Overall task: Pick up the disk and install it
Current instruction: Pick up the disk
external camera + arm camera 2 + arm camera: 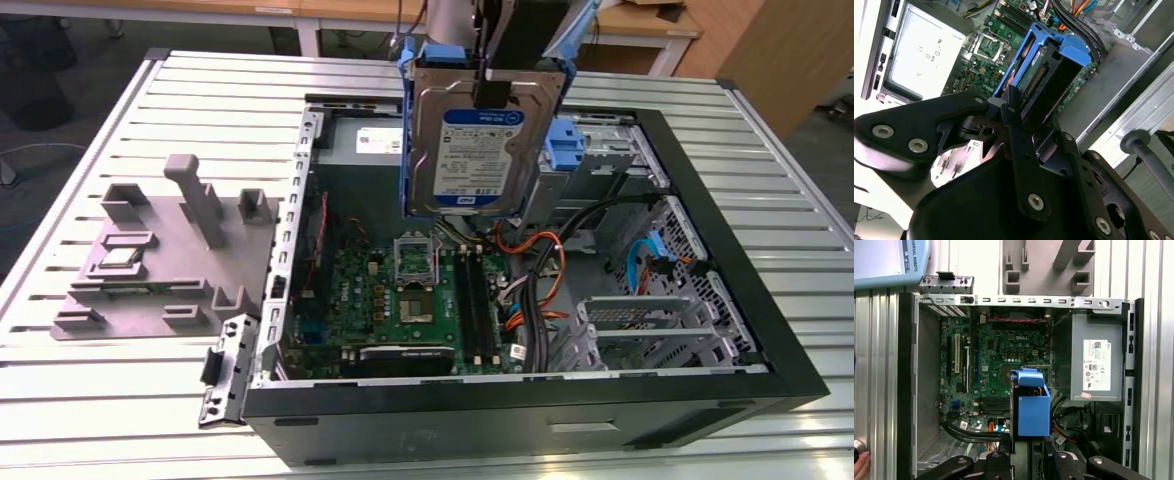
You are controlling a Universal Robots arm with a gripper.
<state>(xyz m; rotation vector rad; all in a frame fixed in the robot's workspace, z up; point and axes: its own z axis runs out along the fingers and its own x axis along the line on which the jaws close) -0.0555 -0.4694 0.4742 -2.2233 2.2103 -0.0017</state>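
Disk (pixel 477 150), a flat silver-grey hard drive in a blue plastic carrier, is lifted but not installed. It hangs upright over the open black metal computer case (pixel 534 405), above the green motherboard (pixel 414 300), clenched in the black gripper (pixel 497 90). Seating the disk in a bay is not yet done.

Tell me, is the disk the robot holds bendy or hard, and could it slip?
Probably hard and stiff: the disk hangs flat and straight from the end effector, with no sag. It is likely heavy for its size, being a metal-looking block. It might slip, since it is pinched only near its top end.
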